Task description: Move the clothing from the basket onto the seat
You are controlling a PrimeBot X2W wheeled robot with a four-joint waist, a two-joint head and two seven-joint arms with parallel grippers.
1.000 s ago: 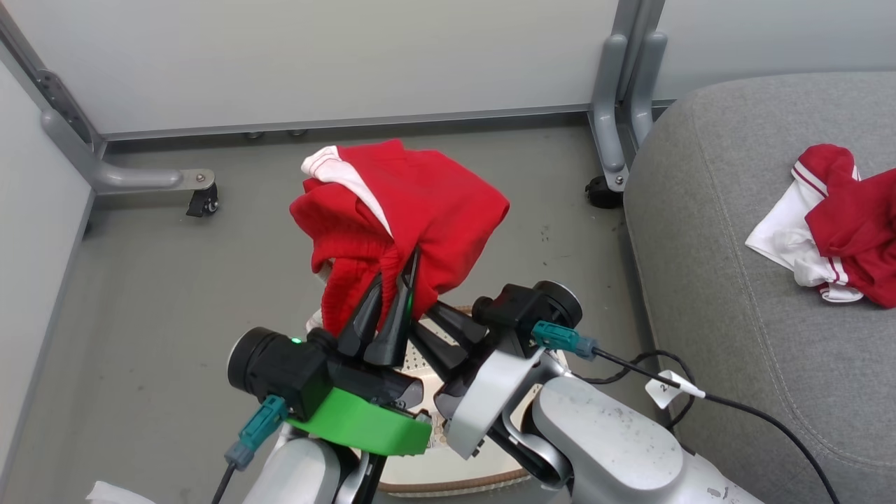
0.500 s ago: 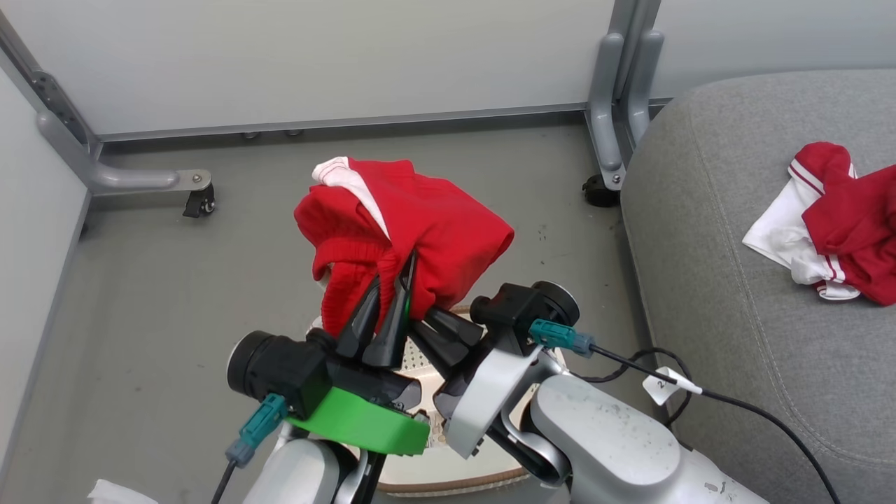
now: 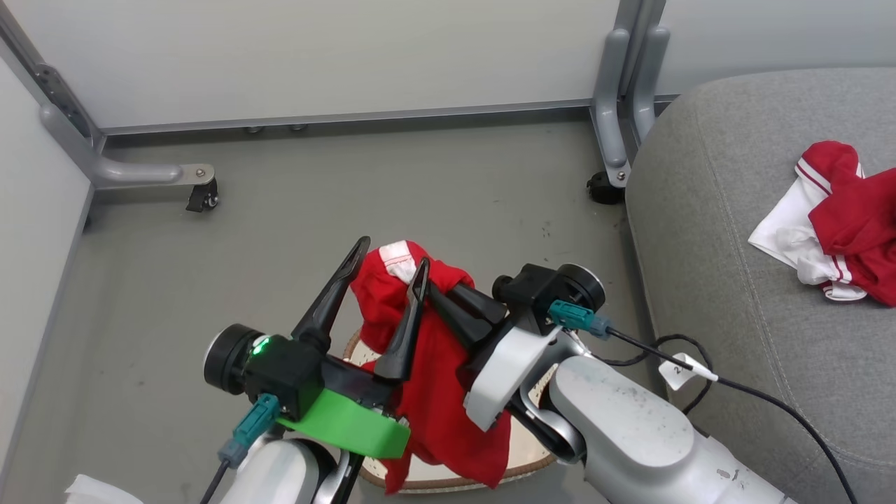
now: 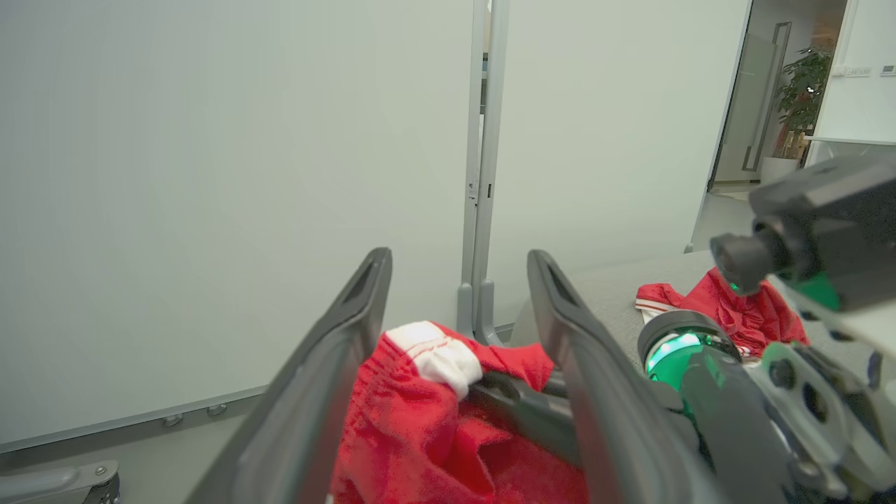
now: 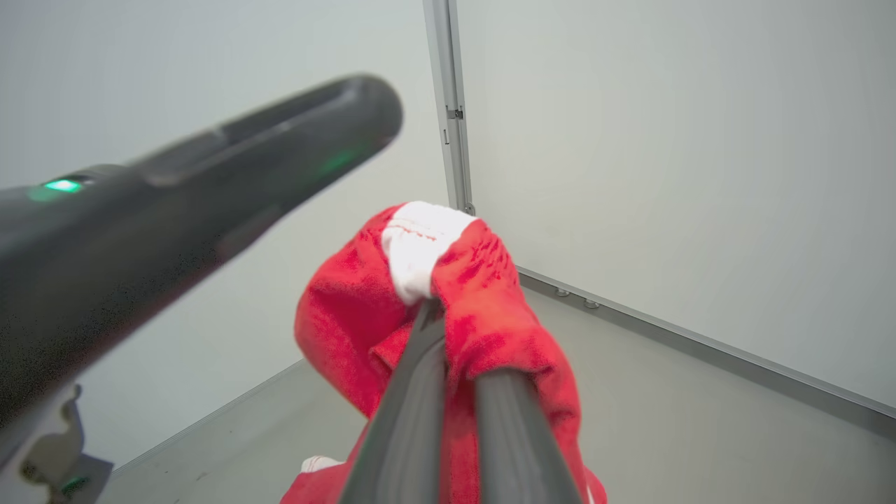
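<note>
1. A bare grey floor [image 3: 434, 182] takes up the middle of the head view, with a few dark specks toward 2 o'clock.
2. Pale partition panels [image 3: 350, 56] close it off at 12 and 9 o'clock. They stand on grey metal posts, and one foot ends in a black caster [image 3: 201, 198].
3. The seat [image 3: 735, 280], grey fabric with stitched seams, fills 3 o'clock. A crumpled garment [image 3: 854, 238], red and white, lies on it at the right edge.
4. The basket [image 3: 525, 458] stands on the floor at 6 o'clock, largely hidden by the arms.
5. The right hand [image 3: 437, 292] is pressed together, pinching the hanging garment [image 3: 434, 392]. This red cloth droops over the basket and across its near rim.
6. The left hand [image 3: 393, 252] is spread wide, with one finger on either side of the cloth's top fold.
7. In the left wrist view, a potted plant [image 4: 798, 91] stands in a bright opening at 2 o'clock.
</note>
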